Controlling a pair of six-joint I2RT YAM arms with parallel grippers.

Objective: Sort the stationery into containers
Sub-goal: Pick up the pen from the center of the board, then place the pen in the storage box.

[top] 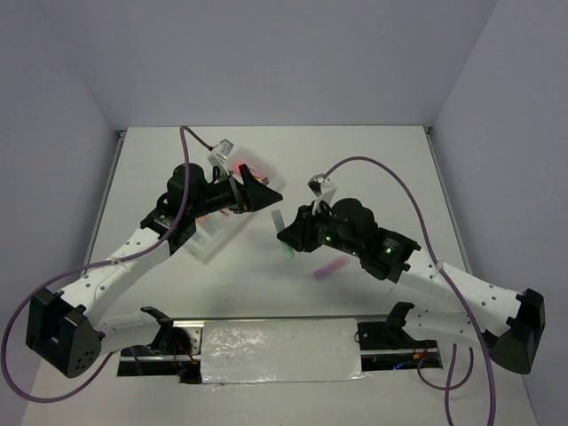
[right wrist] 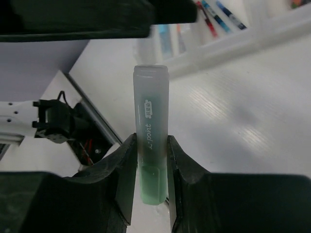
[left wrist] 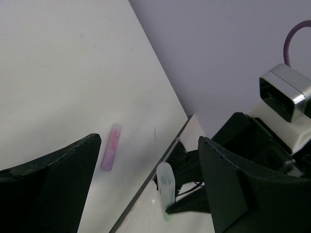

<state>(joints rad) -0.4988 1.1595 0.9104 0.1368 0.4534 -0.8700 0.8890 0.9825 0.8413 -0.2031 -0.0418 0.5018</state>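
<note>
My right gripper [right wrist: 150, 141] is shut on a pastel green bar [right wrist: 151, 97], held upright with its clear cap pointing away from the fingers. From the top this gripper [top: 286, 235] hangs well above the table's middle, right of the translucent white tray [top: 209, 240]. My left gripper [top: 256, 191] hovers over the tray's far half with its fingers wide open and nothing between them. A purple bar [top: 328, 269] lies loose on the table near the right arm. The left wrist view also shows the purple bar [left wrist: 111, 147] and the held green bar [left wrist: 166, 184]. Red and blue pens [right wrist: 214, 14] lie in the tray [right wrist: 233, 36].
The tray runs diagonally under the left arm, partly hidden by it. Purple cables loop above both arms. A foil-covered strip [top: 280, 351] sits at the near edge between the arm bases. Walls close the table at left, right and back.
</note>
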